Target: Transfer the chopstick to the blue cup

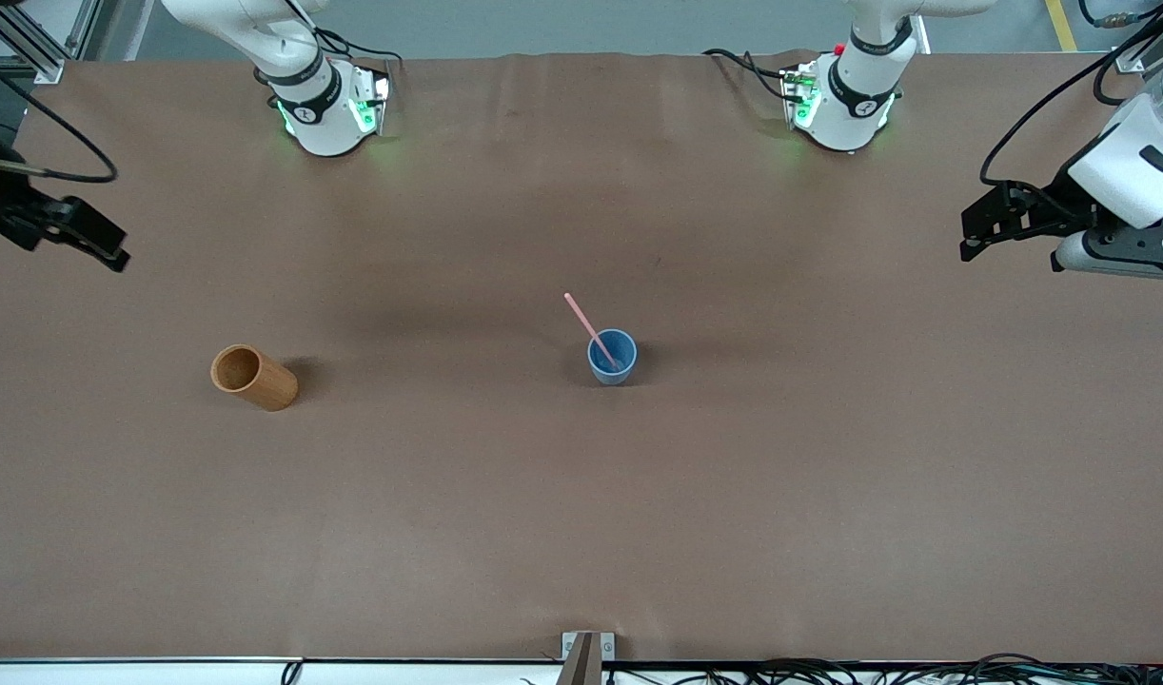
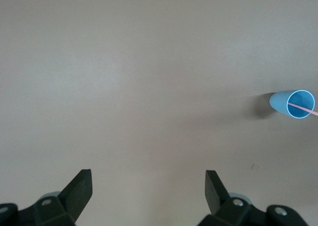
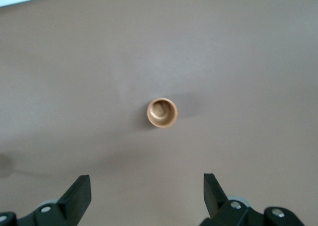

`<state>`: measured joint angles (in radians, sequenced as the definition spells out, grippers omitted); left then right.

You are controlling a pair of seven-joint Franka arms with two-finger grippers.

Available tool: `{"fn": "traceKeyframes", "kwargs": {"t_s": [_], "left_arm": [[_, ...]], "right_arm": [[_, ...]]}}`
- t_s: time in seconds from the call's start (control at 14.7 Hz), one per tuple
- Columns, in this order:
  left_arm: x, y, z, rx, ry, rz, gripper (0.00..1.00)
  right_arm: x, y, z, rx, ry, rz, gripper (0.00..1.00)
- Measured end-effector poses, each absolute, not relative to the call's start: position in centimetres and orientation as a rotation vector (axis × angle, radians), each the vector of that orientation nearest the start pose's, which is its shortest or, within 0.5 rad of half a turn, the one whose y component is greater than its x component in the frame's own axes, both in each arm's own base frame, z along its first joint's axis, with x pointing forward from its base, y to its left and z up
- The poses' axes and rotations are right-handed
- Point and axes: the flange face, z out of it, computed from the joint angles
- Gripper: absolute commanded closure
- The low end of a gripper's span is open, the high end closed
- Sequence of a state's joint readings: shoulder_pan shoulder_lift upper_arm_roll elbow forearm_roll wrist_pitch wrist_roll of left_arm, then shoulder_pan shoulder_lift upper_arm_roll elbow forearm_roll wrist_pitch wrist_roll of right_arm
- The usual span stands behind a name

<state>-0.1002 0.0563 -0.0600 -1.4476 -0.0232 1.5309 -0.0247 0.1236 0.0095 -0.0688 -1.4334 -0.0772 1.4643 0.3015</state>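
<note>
While the left arm waits and the right arm still moves at the table's ends, the brown table (image 1: pixel 581 495) spreads wide under them. Left gripper (image 1: pixel 972 233) hangs over the left arm's end of the table, jaws spread wide, nothing between them; its wrist view shows both dark fingers (image 2: pixel 79 191) well apart above bare surface. Right gripper (image 1: pixel 101 249) hangs over the right arm's end, jaws likewise wide and holding nothing; fingers (image 3: pixel 79 193) stand apart in its wrist view.

Wooden cup (image 1: pixel 253 377), orange-brown cylinder, stands upright toward the right arm's end of the table, mouth open, interior bare as seen from the right wrist view (image 3: pixel 162 112).

Blue cup (image 1: pixel 612 356) stands upright near the table's middle, well apart from the wooden cup and from both grippers.

Chopstick (image 1: pixel 581 319), thin and pale pink, sits in the blue cup: lower end inside, shaft tilted, leaning on the rim, upper end sticking out toward the robots' bases. Left wrist view shows the stick crossing the cup's mouth (image 2: pixel 300 107).
</note>
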Motion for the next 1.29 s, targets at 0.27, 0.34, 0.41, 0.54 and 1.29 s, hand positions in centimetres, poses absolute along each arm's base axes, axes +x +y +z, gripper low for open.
{"fn": "traceKeyframes", "kwargs": {"t_s": [0.27,0.34,0.41,0.54,1.29], "left_arm": [[56.1,-9.2,64.7,-3.163,0.217,-0.039,0.00],[56.1,-9.2,64.7,-3.163,0.217,-0.039,0.00],[56.1,-9.2,64.7,-3.163,0.216,-0.039,0.00],[56.1,-9.2,64.7,-3.163,0.216,-0.039,0.00],[56.1,-9.2,64.7,-3.163,0.216,-0.039,0.00]], "right_arm": [[50.3,1.7,68.6,-3.188,0.345,-0.043,0.00],[49.4,1.5,68.8,-3.189,0.321,-0.042,0.00],[49.0,0.9,68.8,-3.191,0.289,-0.039,0.00],[49.0,-1.7,68.5,-3.189,0.273,-0.045,0.00],[51.8,-5.8,67.9,-3.160,0.169,-0.019,0.00]]}}
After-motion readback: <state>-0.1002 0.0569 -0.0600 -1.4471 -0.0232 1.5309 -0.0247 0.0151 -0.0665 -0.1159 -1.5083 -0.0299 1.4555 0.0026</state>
